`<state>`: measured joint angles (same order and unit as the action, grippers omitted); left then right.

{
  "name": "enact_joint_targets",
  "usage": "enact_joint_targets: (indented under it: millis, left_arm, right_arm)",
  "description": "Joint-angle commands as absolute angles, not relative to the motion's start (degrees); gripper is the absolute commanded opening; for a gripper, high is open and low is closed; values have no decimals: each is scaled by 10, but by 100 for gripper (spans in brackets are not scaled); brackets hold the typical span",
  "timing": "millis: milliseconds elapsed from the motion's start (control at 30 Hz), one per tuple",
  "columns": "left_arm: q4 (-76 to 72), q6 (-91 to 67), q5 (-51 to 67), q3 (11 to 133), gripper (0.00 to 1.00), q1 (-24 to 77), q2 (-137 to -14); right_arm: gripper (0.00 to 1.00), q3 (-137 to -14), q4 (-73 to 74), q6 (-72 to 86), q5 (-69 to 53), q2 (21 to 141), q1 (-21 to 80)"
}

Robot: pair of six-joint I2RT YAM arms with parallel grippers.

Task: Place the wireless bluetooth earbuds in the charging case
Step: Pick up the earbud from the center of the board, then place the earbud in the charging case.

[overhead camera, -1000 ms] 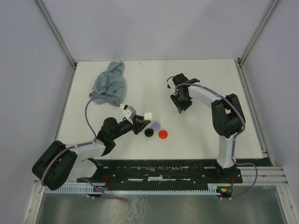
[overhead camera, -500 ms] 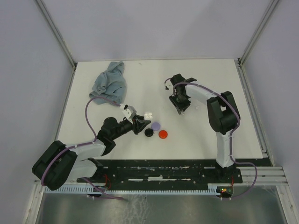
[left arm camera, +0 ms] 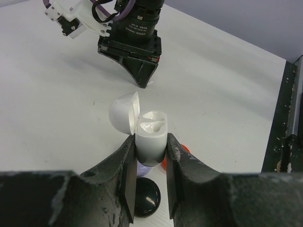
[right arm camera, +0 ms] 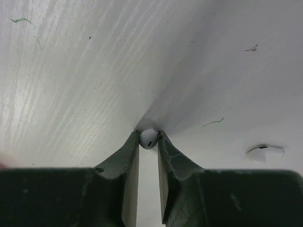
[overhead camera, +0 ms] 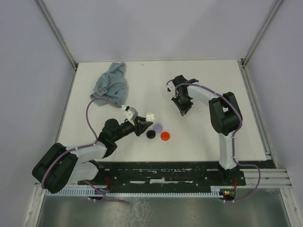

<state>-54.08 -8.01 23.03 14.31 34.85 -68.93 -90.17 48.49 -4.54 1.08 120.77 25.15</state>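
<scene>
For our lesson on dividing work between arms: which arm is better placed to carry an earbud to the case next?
Right. The right gripper pinches a small white plastic earbud on the table; the left gripper is occupied, clamping the open white charging case, its lid flipped back.

The top camera is looking down from above and behind my bases, taking in the whole table [overhead camera: 199, 142]. My left wrist camera is riding just behind my left gripper [left arm camera: 150, 146], facing low across the table. It is sharing the charging case [left arm camera: 151, 135], the black disc [left arm camera: 147, 197] and my right gripper [left arm camera: 141, 81] with the top view. My right wrist camera is pointing down at the table, very near, framing one earbud [right arm camera: 148, 138] between its fingertips.
</scene>
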Motion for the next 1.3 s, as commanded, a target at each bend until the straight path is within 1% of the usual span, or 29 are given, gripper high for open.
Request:
enact_joint_targets:
  millis: [0, 200, 467, 633, 900, 1100, 1267]
  left_arm:
    - [-598, -58, 240, 148, 3, 349, -676]
    - [-644, -37, 236, 128, 3, 348, -664]
    - [-712, -13, 251, 115, 3, 348, -658]
    - [-740, -5, 256, 115, 3, 348, -658]
    - [-779, -22, 284, 121, 3, 348, -659]
    - [-781, -28, 307, 130, 3, 349, -652]
    - [-791, -39, 322, 133, 3, 350, -643]
  right_arm:
    - [22, -894, 486, -29, -5, 1163, 255]
    - [21, -850, 452, 11, -50, 1070, 266]
    - [22, -820, 420, 64, -82, 937, 307]
    - [22, -788, 359, 107, -113, 842, 338]
    - [21, -721, 238, 178, -177, 730, 379]
    - [21, -668, 114, 242, -244, 684, 401]
    - [20, -636, 33, 276, -257, 678, 427]
